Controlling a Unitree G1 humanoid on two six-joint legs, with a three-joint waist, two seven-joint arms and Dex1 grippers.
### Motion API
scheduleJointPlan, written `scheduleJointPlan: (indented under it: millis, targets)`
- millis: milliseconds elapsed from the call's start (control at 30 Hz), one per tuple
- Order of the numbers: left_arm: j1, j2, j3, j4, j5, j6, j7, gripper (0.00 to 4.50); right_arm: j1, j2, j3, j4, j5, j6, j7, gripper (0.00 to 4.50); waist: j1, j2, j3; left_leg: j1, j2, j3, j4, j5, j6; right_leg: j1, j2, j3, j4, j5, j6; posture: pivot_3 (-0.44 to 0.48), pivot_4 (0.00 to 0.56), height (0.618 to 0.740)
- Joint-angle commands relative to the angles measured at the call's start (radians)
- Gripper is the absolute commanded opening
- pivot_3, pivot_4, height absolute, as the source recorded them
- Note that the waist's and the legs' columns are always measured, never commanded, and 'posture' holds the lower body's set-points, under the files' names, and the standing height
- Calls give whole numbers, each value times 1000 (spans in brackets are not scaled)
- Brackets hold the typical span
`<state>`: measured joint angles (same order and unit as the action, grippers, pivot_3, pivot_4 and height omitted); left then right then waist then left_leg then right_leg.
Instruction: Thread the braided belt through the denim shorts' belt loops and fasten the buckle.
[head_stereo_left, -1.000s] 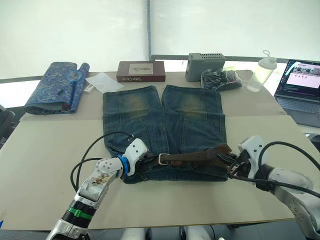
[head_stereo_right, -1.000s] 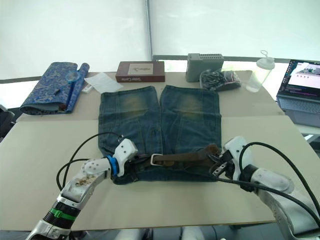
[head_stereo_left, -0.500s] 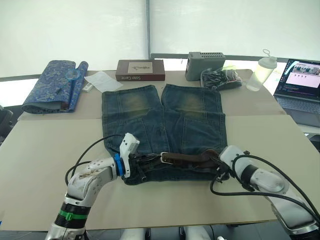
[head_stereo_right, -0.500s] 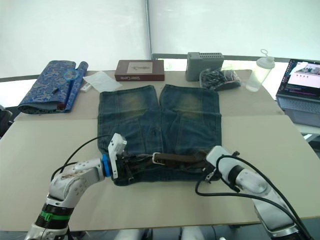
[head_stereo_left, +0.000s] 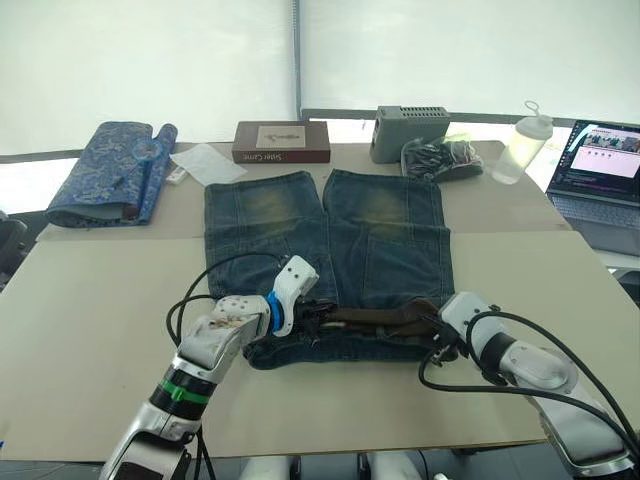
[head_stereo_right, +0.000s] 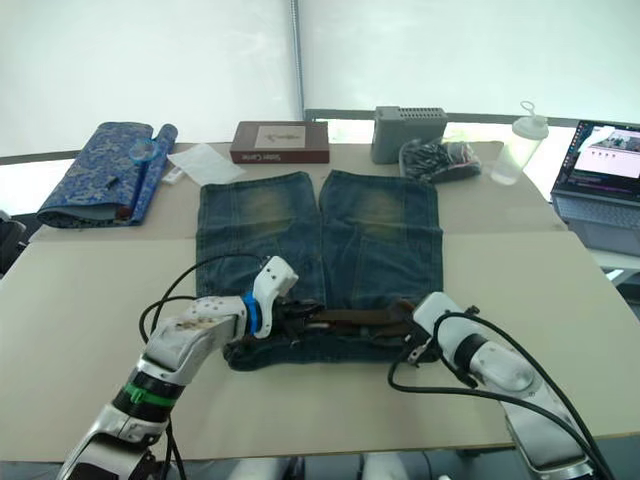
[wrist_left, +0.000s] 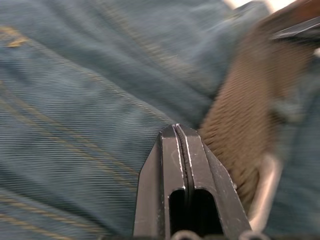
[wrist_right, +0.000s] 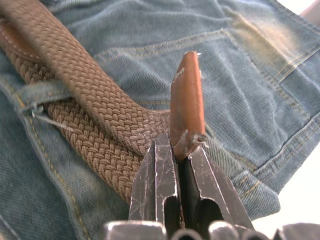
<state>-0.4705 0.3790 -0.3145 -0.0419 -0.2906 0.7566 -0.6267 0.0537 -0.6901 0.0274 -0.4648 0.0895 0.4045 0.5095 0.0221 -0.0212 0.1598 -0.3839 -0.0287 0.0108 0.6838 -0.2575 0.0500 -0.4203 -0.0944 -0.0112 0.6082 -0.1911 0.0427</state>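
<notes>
- The braided belt is a brown woven strap, doubled where it passes under a narrow denim belt loop, and it ends in a smooth leather tip. It lies along the waistband at the near edge of the denim shorts.
- The shorts are faded blue twill with yellow stitching and worn yellowish patches on both legs, spread flat on the beige table.
- The silver buckle is a thin metal frame at the strap's end, just beside my left fingers.
- Since half a second ago, my left gripper has slid along the waistband towards the middle and now covers the buckle end; the right has moved down and a little towards the middle.
- My left gripper's fingers are pressed together with nothing between them, resting on denim.
- My right gripper is clamped on the leather tip, which stands upright.
- At 12 o'clock beyond the shorts sit a maroon book and a grey box; at 10 o'clock, a blue patterned cloth roll; at 2 o'clock, a laptop.
</notes>
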Motion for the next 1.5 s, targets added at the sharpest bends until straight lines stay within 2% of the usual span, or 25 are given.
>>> scheduleJointPlan:
  millis: [33,133,200,300,400,567,700,800,867,1033,1167,1300,1333,1500]
  targets:
    - [81,19,-108,89,73,-23,-35,31,0,6,-38,-39,-8,19,-10,0,-1,1,-3,0,0,0,0,0,0,0,0,0,0,0,0,0,150,740]
    - [113,18,-57,74,56,-106,-63,31,-1,3,-39,-42,-19,23,-10,0,-1,2,-4,0,1,0,0,0,0,0,0,0,0,0,-1,0,150,740]
    - [136,-11,65,28,-27,-150,-69,31,-1,3,-40,-38,-21,18,-6,0,-2,2,-5,0,1,0,-1,0,0,-1,-1,1,0,0,-1,0,150,740]
    - [141,-43,192,-35,-122,-139,-66,31,-5,10,-43,-39,-12,18,-3,0,-5,1,-4,-3,1,0,-1,0,0,-4,-2,1,0,0,-1,0,150,740]
    - [122,-36,244,-129,-198,-106,-91,31,-12,15,-41,-35,-9,11,2,0,-3,-1,-2,-5,1,-1,0,0,0,-5,-1,0,0,1,-2,0,150,740]
    - [96,2,132,-197,-191,-41,-152,31,-24,17,-36,-33,-8,7,10,0,-4,-1,-2,-5,0,-1,0,0,0,-4,-1,0,-1,0,-1,0,150,740]
    - [71,17,45,-154,-129,1,-138,31,-32,21,-36,-37,-8,11,11,0,-7,-1,-2,-5,-1,-1,0,0,1,-5,0,0,0,0,-1,0,150,740]
    - [51,41,-41,-38,-17,38,-83,31,-31,26,-38,-49,-5,20,8,0,-7,-1,-2,-5,0,-1,0,0,1,-4,0,-1,0,0,-1,0,150,740]
    - [62,46,-48,13,13,36,-61,31,-24,25,-44,-63,-1,28,9,0,-7,-1,-2,-2,0,-1,0,0,1,-1,0,-1,0,0,-1,0,150,740]
    - [132,93,-29,2,2,56,-78,31,-6,31,-62,-82,10,44,5,0,-12,-2,-8,2,2,-1,0,0,0,1,1,0,1,-1,-2,0,150,740]
    - [170,46,120,33,-82,129,-23,31,-10,31,-67,-71,17,45,10,0,-18,-2,-12,5,5,0,-3,-1,0,1,2,1,1,-2,-3,0,150,740]
    - [143,-91,450,109,-305,329,100,31,-37,62,-93,-68,90,84,18,0,-19,-2,-12,5,7,-1,-3,-1,0,0,4,0,2,-2,-3,0,150,740]
    - [141,-103,494,118,-341,368,111,31,-43,68,-97,-67,106,91,22,0,-20,-3,-12,5,7,-1,-3,0,0,0,4,-1,3,-2,-3,0,150,740]
    - [159,-111,551,92,-390,416,155,31,-73,72,-97,-51,144,109,36,0,-26,-2,-13,5,8,-1,-4,-1,0,-1,8,0,3,-3,-4,0,150,740]
